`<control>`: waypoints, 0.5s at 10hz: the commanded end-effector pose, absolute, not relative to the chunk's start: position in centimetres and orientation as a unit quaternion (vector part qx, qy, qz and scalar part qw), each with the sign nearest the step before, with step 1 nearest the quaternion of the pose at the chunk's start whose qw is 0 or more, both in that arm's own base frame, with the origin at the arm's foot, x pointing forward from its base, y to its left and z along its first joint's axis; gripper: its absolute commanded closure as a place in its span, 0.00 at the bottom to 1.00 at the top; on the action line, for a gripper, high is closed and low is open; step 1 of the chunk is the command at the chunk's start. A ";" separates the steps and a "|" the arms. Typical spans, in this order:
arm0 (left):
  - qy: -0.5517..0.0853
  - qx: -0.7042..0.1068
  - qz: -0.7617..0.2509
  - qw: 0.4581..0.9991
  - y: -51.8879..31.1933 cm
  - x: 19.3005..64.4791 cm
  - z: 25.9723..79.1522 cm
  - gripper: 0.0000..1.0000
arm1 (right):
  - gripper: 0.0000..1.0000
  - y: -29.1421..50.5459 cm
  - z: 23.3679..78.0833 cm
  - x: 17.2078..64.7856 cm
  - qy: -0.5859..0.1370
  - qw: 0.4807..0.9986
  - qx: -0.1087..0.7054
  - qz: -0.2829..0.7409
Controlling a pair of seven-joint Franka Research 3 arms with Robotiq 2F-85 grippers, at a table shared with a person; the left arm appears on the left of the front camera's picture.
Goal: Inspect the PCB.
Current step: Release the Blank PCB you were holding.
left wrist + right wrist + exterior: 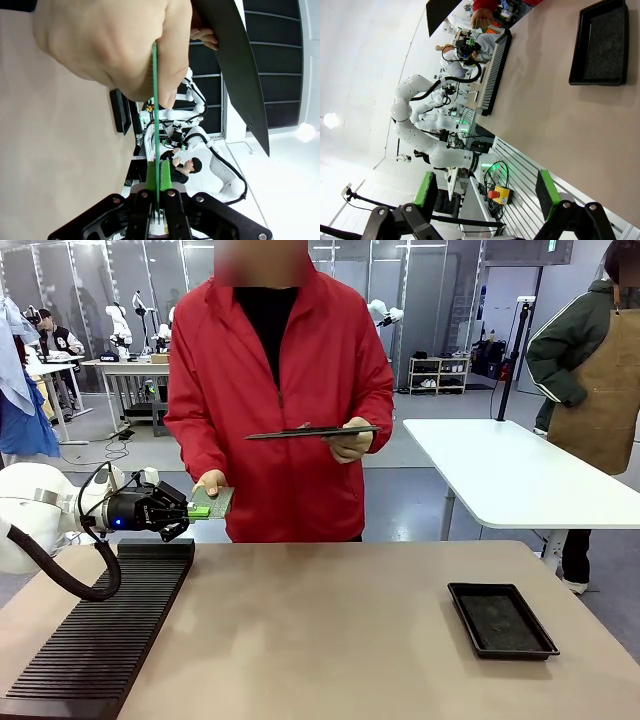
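At the far left edge of the table (330,640), the left gripper (196,511) is closed on one end of the PCB (216,502), which is held in the air and not resting on anything. Seen from the left wrist, the green pads (151,176) press against both faces of the board. The board shows edge-on there as a thin green line running up from the fingers into a person's hand (210,481). That hand grips the opposite end, so the gripper and the person hold the board at once.

The person, in a red jacket, stands at the far side of the table. Their other hand (352,446) holds a dark slab (312,431) nearly flat at chest height, above and well apart from the board.

Below the left gripper, a black slotted rack (100,640) lies along the table's left side, its far end near the held board.

The right gripper (486,195) has its two green-padded fingers spread wide with nothing between them. It looks across the tabletop from well back. A shallow black tray (502,620) lies flat on the table's right side, well apart from the rack and the PCB.
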State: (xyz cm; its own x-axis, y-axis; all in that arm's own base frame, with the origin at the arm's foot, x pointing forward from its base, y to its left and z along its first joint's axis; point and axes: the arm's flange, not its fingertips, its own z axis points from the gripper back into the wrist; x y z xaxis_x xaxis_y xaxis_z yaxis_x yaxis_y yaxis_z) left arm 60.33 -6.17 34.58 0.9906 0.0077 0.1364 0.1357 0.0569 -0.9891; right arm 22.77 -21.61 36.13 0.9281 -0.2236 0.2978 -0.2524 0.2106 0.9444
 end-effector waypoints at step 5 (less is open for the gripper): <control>-0.048 -0.690 -0.050 0.720 -6.2 60.1 34.5 0.36 | 0.00 -21.6 36.2 22.7 -0.193 0.751 0.631 0.011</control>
